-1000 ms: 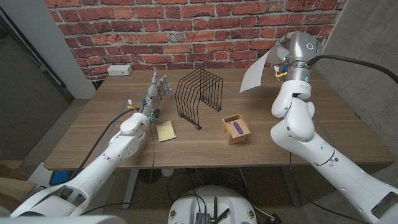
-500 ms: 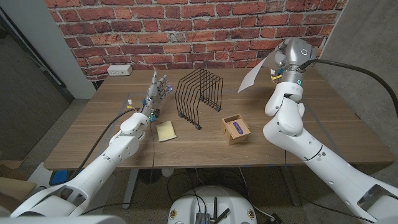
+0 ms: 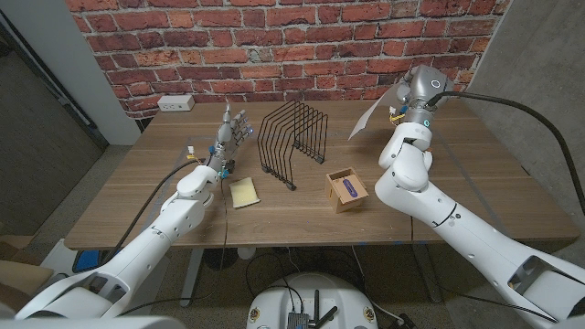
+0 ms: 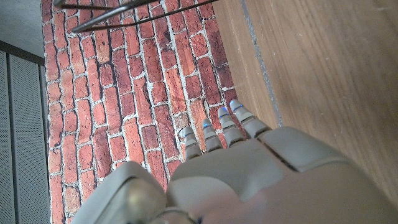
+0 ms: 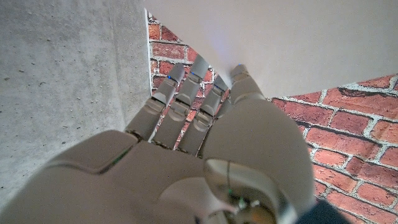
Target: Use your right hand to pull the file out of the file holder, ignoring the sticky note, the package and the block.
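The black wire file holder (image 3: 294, 142) stands empty at the table's middle; its wires (image 4: 124, 12) also cross the left wrist view. My right hand (image 3: 400, 102), mostly hidden behind its wrist, holds the white file (image 3: 370, 117) in the air to the right of the holder, above the table's back right. In the right wrist view the fingers (image 5: 186, 99) press against the white sheet (image 5: 280, 43). My left hand (image 3: 233, 128) stands upright just left of the holder, fingers straight, holding nothing; its back (image 4: 249, 174) shows over the wood.
A yellow sticky note (image 3: 243, 192) lies in front of the holder's left side. A small wooden box with a purple item (image 3: 347, 189) sits to the holder's front right. A white power strip (image 3: 175, 103) lies at the back left by the brick wall.
My right arm has swung its wrist leftward and turned, carrying the file slightly left and lower. The left arm, holder, note and box have not moved.
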